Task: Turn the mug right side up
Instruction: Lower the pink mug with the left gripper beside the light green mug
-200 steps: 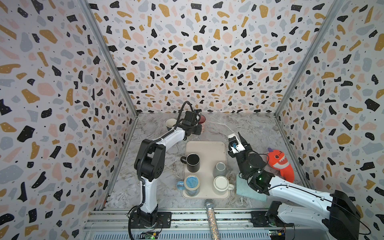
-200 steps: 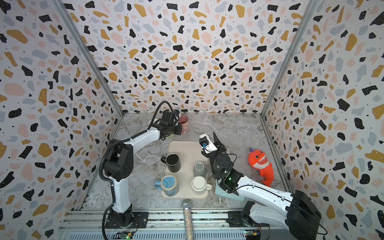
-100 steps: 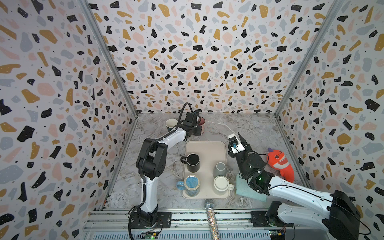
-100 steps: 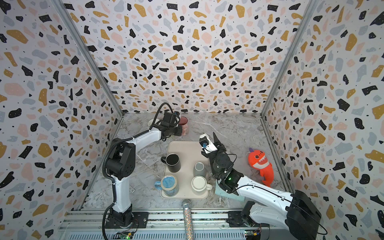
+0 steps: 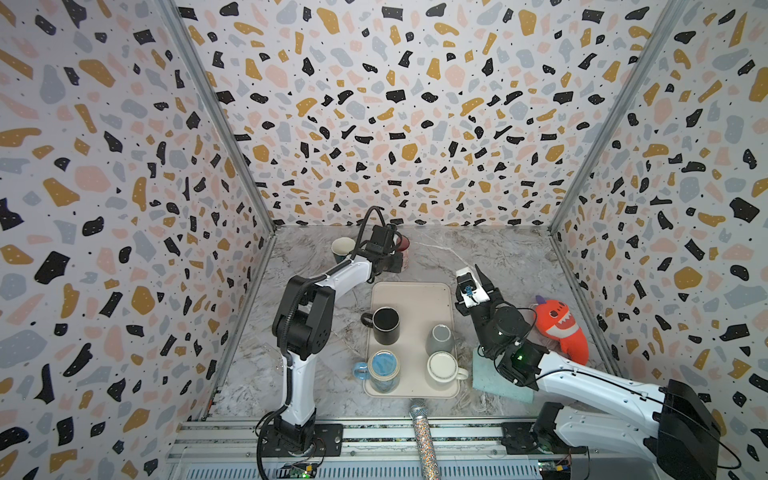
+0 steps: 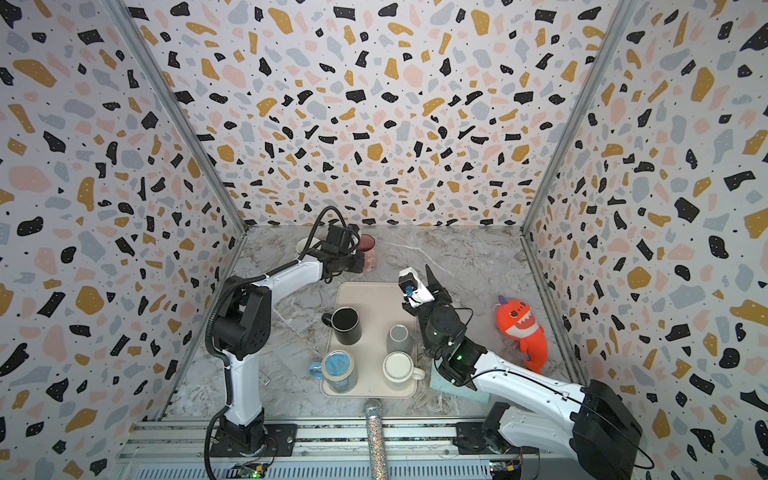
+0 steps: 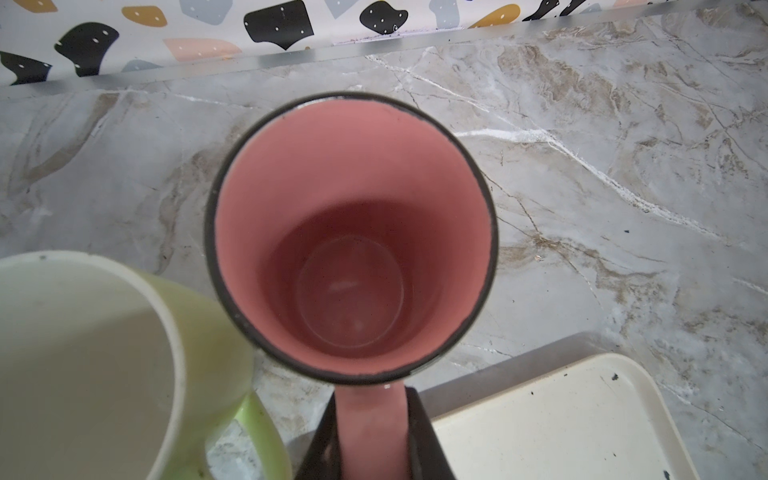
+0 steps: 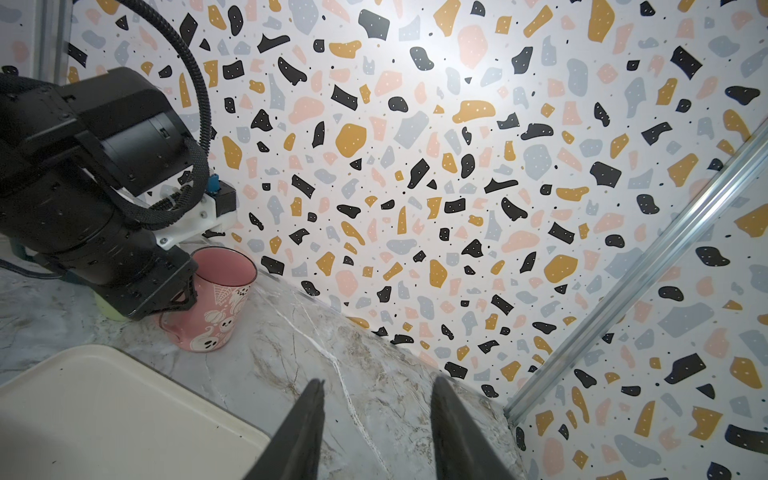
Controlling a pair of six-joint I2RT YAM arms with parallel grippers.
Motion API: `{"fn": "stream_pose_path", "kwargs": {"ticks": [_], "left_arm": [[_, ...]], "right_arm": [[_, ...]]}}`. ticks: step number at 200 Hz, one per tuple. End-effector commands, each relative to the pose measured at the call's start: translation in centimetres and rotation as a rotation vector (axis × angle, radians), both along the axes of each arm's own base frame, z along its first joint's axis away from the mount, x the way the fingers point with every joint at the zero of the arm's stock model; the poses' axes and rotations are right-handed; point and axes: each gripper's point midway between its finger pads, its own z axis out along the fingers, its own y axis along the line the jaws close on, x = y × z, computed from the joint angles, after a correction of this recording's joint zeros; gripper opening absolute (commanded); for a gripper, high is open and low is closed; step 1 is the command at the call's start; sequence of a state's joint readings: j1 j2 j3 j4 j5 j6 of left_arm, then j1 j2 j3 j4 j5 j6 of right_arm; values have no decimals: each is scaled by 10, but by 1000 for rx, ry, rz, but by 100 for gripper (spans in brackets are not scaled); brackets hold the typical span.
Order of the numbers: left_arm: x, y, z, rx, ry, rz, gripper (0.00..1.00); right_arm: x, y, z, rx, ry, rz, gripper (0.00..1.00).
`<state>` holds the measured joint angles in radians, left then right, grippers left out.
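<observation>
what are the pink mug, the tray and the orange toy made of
The pink mug is probably glazed ceramic: thick wall, sheen inside, dark rim, printed ghosts. The tray looks like matte cream plastic with a moulded, rounded lip. The orange toy is plush fabric, soft and fuzzy, with white teeth.

We are seeing only part of the pink mug point(image 5: 404, 251) point(image 6: 369, 254) behind the left arm point(image 5: 349, 274), upper centre in both top views; the left wrist view is cropping the green mug point(image 7: 83, 353).
</observation>
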<state>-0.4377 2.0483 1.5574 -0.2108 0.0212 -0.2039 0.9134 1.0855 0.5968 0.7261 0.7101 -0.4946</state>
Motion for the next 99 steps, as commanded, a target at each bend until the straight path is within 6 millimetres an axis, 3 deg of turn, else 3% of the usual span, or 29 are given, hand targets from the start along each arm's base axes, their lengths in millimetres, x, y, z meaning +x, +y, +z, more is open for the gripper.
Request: {"fn": "stream_pose_path", "kwargs": {"ticks": [1, 54, 99], "left_arm": [[12, -6, 36, -65, -103, -5, 0], [6, -10, 32, -70, -75, -35, 0], [0, -8, 27, -62, -57, -43, 13]], "right_arm": [[0, -1, 4, 27, -5, 1, 44], [0, -1, 3, 26, -3, 3, 44], [1, 1, 2, 26, -2, 7, 44]]}}
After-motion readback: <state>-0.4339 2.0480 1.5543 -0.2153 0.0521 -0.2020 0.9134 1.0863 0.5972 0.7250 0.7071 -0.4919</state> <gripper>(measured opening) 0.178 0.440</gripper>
